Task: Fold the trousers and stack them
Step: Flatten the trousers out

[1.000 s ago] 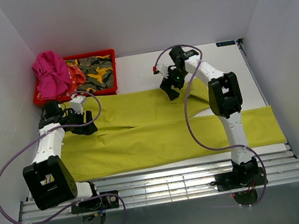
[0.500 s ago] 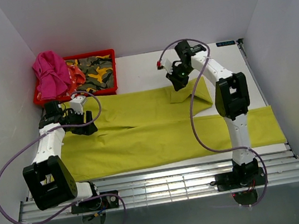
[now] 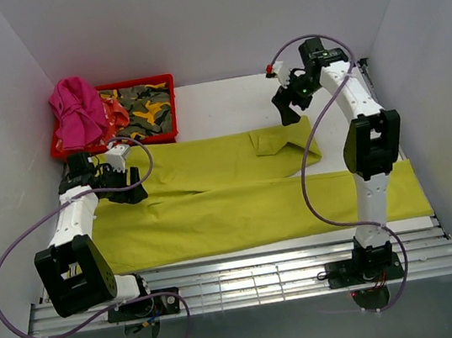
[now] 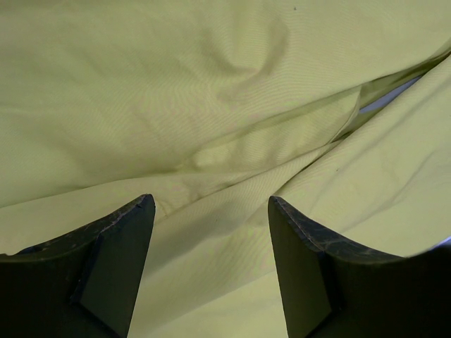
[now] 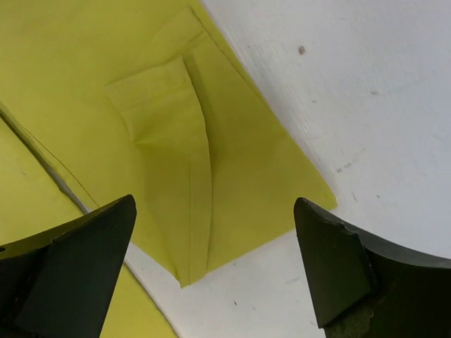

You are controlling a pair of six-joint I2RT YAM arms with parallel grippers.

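Nearest us, the plain lime yellow-green cloth trousers (image 3: 240, 205) lie spread over the white tabletop (image 3: 224, 101), the near leg running out to the right edge. At their rumpled left end the left tool (image 3: 129, 189) sits low, fingers well apart, nothing pinched. Further back, the right tool (image 3: 289, 114) hangs wide and empty above the far leg's folded-back end. Far left: a red plastic crate (image 3: 136, 82) of clothes.

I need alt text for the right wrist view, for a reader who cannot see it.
Lime yellow-green cloth trousers lie on a white table, one leg end folded back into a small flap. The right gripper hangs open above, its dark fingers holding nothing.
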